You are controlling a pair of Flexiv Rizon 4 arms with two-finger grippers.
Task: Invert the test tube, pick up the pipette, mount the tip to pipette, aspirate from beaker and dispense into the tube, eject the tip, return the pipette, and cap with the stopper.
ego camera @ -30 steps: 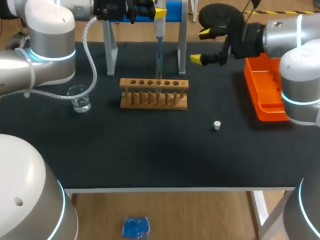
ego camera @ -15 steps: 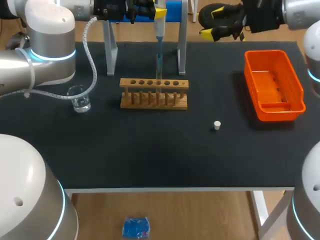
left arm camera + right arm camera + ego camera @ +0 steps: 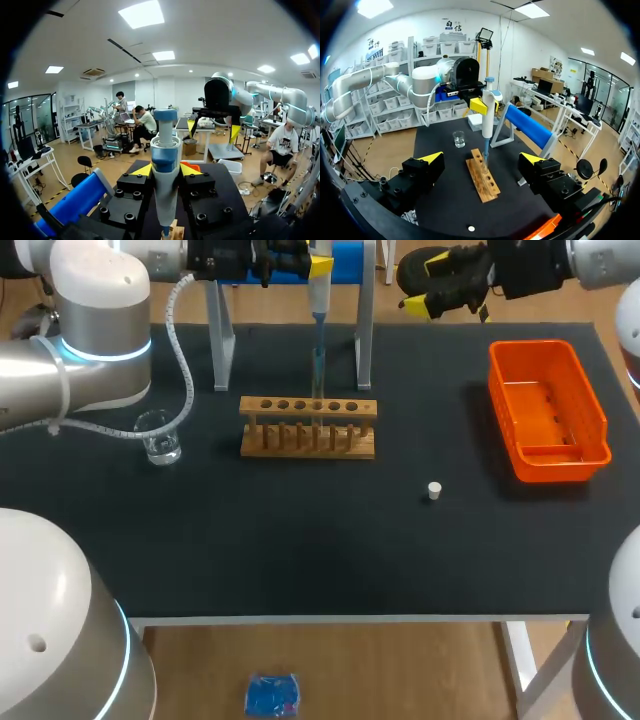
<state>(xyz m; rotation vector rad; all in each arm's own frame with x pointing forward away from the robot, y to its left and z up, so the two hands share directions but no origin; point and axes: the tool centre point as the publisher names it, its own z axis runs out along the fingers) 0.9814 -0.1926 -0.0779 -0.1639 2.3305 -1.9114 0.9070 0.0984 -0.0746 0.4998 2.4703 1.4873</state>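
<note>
From above, the white and blue pipette (image 3: 319,300) stands straight up at the back of the black table (image 3: 300,540). Its thin end points down at the wooden rack with holes (image 3: 308,426). The left claw (image 3: 316,262) pinches its top. A small glass beaker (image 3: 158,436) sits left of the rack. A little white stopper (image 3: 434,490) lies in front, to the right. An orange plastic tray (image 3: 548,410) is near the right edge. The right claw (image 3: 440,285) is spread open at the back edge.

From the left wrist, both yellow tips press the pipette (image 3: 165,180), and the rack (image 3: 175,232) is under it.

From the right wrist, the right claw (image 3: 482,165) is wide open. Nothing stands between it and the upright pipette (image 3: 488,112) ahead.
</note>
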